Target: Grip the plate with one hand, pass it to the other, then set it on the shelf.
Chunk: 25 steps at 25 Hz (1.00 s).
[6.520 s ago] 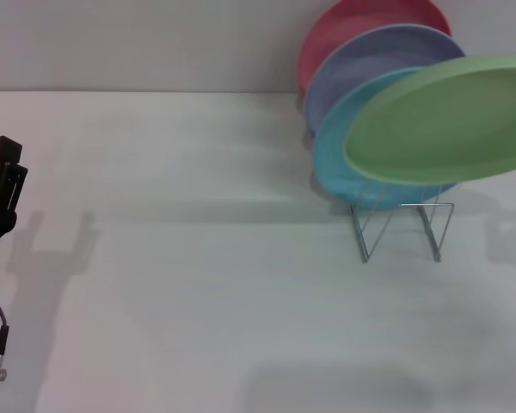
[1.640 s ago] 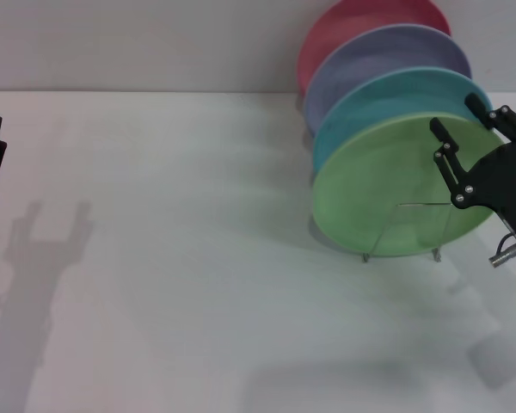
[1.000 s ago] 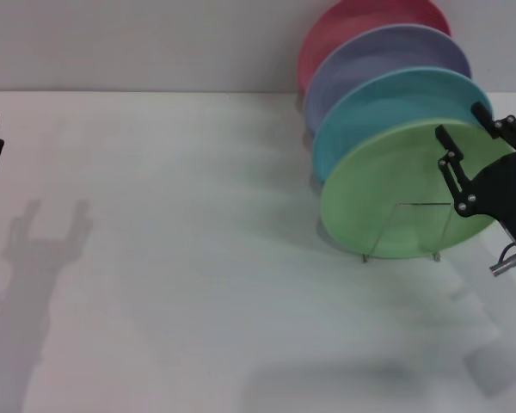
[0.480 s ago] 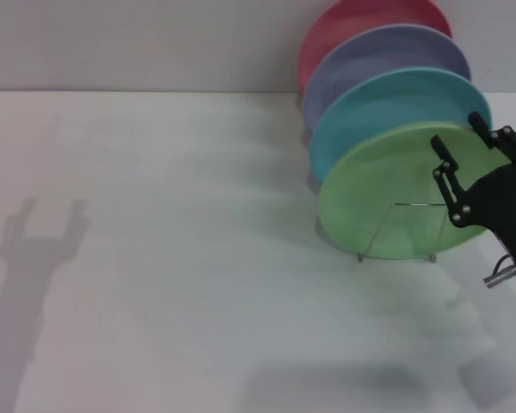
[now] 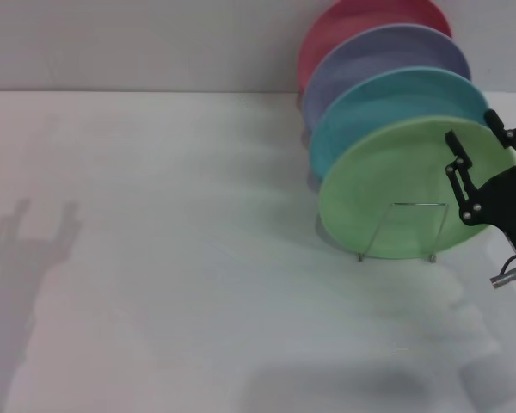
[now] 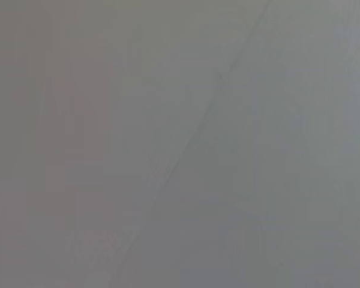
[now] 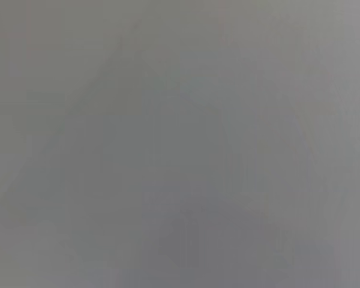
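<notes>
The light green plate (image 5: 396, 194) stands nearest in the wire dish rack (image 5: 397, 231); the right pincer (image 5: 483, 148) gapes empty beside its right rim.

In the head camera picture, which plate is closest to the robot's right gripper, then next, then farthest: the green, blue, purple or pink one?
From the right gripper at the right edge:
1. Green plate: front of the rack, right beside the open fingers.
2. Blue plate: just behind the green one.
3. Purple plate: behind the blue one.
4. Pink plate: at the very back, by the wall.
</notes>
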Each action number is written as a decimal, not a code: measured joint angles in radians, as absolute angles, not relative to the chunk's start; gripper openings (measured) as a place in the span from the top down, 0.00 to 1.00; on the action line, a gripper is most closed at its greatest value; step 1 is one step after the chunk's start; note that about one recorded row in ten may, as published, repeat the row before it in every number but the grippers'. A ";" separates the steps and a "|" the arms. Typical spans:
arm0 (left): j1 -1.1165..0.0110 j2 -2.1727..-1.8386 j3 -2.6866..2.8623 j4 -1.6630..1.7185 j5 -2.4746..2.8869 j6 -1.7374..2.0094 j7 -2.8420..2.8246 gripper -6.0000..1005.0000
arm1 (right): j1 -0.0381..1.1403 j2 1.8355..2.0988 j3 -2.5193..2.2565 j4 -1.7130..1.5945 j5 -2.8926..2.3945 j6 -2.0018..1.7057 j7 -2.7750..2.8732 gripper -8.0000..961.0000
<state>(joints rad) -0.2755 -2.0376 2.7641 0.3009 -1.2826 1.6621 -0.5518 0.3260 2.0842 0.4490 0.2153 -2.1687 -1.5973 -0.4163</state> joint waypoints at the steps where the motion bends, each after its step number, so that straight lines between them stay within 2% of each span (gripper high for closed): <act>1: -0.274 -2.037 2.764 0.301 -1.282 1.663 -0.552 0.15 | 0.329 2.083 0.449 0.216 -2.166 -1.597 -0.416 0.57; 6: -0.265 -2.035 2.764 0.300 -1.280 1.680 -0.556 0.15 | 0.327 2.082 0.449 0.218 -2.161 -1.630 -0.417 0.55; 11: -0.262 -2.036 2.764 0.276 -1.279 1.690 -0.564 0.15 | 0.272 2.082 0.450 0.263 -2.158 -1.732 -0.415 0.52; 16: -0.281 -2.059 2.764 0.184 -1.279 1.731 -0.538 0.15 | 0.192 2.083 0.488 0.319 -2.028 -1.893 -0.290 0.50; 19: -0.295 -2.062 2.764 0.168 -1.280 1.737 -0.464 0.15 | 0.167 2.078 0.535 0.297 -1.868 -1.962 -0.068 0.48; 25: -0.331 -2.062 2.747 0.166 -1.283 1.705 -0.242 0.15 | 0.236 2.073 0.597 0.000 -1.745 -1.819 0.346 0.45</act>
